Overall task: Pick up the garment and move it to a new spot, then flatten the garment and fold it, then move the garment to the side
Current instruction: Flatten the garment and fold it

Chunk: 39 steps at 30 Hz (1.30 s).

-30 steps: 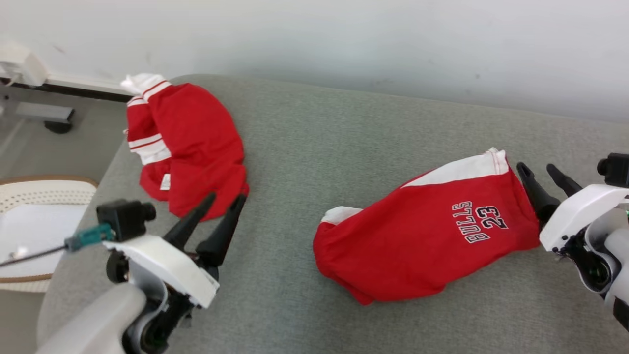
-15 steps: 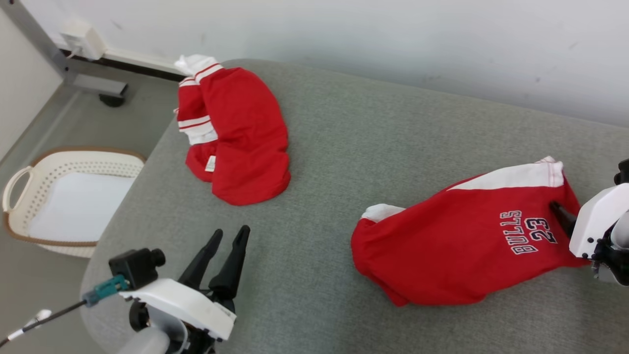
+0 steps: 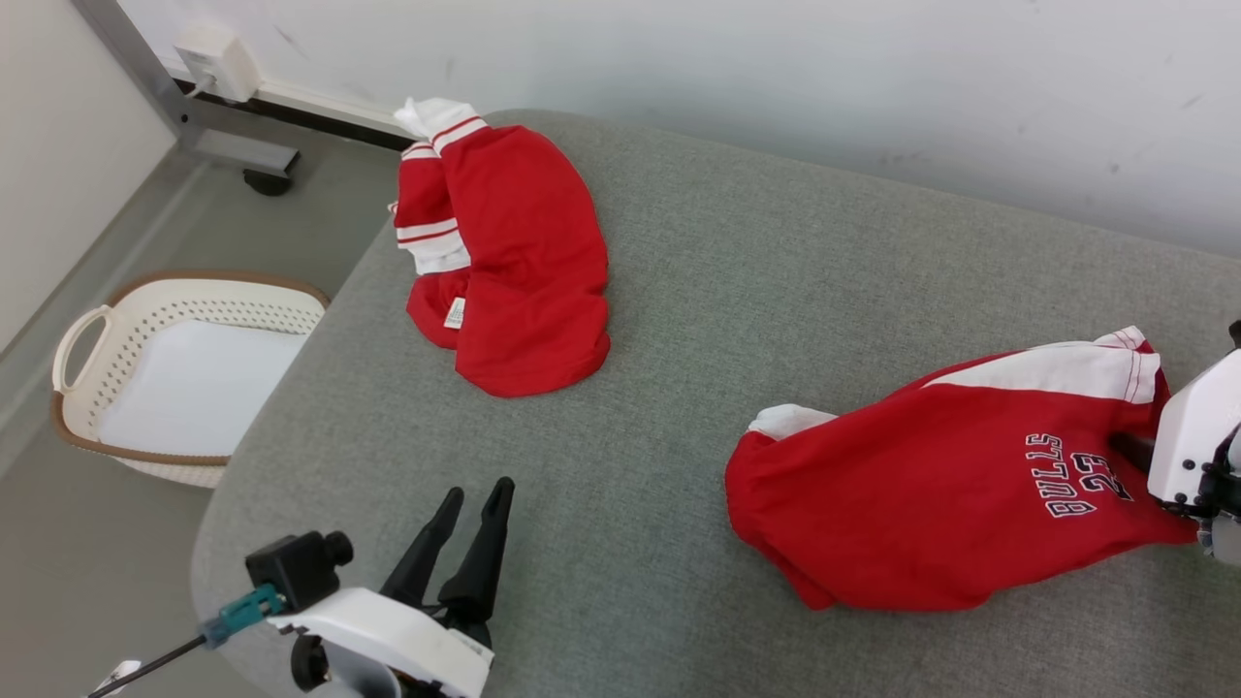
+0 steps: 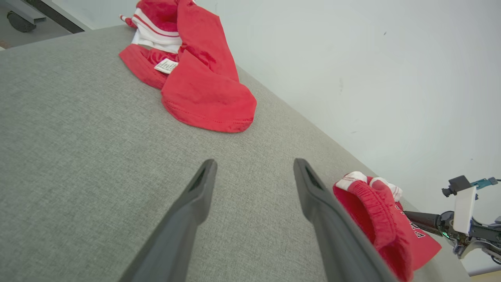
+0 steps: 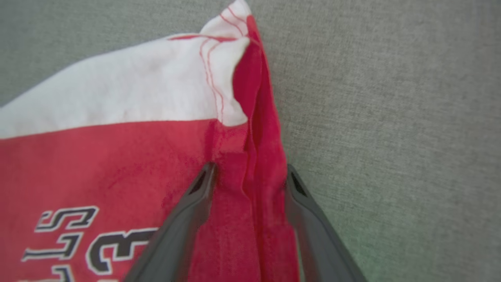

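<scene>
Nearest, at the near-left corner of the grey padded surface [image 3: 737, 291], the left gripper [image 3: 479, 490] hangs low with its two dark fingers released and spread, pointing far and slightly right over bare fabric, nothing between them. Further in and at the right edge, the right gripper [image 5: 250, 167] reaches in from the right, its fingers spread on either side of the bunched red hem at the right end of the garment [image 3: 931, 494], not yet pinched together. The garment, red with a white panel and the print BULLS 23, lies crumpled on the right half of the surface. Left of it runs a wide bare stretch across the middle. Beyond the rounded left edge a white basket [image 3: 87, 339] sits on the floor. At the far left lies a second red garment [image 3: 524, 262], near the white wall [image 3: 776, 78].
</scene>
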### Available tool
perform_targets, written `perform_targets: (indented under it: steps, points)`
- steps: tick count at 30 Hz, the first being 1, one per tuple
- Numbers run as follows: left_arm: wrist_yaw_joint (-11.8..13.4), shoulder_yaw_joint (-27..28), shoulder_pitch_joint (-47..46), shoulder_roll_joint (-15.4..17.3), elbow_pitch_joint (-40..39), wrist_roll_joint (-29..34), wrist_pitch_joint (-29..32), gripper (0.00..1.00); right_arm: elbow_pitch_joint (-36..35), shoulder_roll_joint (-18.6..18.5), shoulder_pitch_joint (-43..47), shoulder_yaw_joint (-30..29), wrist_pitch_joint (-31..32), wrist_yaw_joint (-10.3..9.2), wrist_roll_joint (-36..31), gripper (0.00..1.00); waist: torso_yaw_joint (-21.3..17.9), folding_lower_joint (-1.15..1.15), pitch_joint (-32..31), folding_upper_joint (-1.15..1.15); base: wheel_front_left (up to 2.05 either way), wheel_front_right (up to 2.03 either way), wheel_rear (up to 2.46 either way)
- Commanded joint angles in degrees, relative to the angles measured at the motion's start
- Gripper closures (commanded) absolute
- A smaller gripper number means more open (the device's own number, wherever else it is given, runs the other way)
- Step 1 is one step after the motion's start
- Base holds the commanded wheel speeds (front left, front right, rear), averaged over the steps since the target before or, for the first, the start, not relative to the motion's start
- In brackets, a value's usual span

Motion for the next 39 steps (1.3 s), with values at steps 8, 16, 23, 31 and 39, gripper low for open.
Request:
perform_targets:
  steps: [8, 16, 23, 31, 39]
  points:
    - [-1.1, 3.8, 1.3, -2.1, 0.5, 5.2, 0.0, 0.00, -2.2, 0.5, 1.2, 0.2, -4.0, 0.09, -1.1, 1.00, -1.0, 0.01, -1.7, 0.00, 0.00, 0.00, 0.00]
    - [-1.4, 9.6, 3.5, -3.6, 0.2, 11.7, 0.0, 0.00, -4.2, -0.8, 3.2, -1.6, -9.5, 0.06, 0.1, 1.00, -4.3, 0.01, -4.3, 0.00, 0.00, 0.00, 0.00]
    - [-1.5, 13.7, 5.3, -4.9, -0.7, 20.0, 0.0, 0.00, -6.7, -2.3, 6.6, -4.3, -14.4, 0.06, 2.3, 1.00, -8.7, 0.01, -5.5, 0.00, 0.00, 0.00, 0.00]
    - [-1.0, 17.0, 7.0, -4.7, -2.4, 30.5, 0.0, 0.00, -11.0, -3.0, 10.3, -7.1, -20.8, 0.05, 4.3, 1.00, -15.0, 0.01, -6.0, 0.00, 0.00, 0.00, 0.00]
    - [-2.2, 20.5, 9.3, -7.0, -3.1, 37.1, 0.0, 0.00, -14.4, -5.2, 13.2, -8.9, -24.9, 0.06, 5.0, 1.00, -19.9, 0.01, -6.7, 0.00, 0.00, 0.00, 0.00]
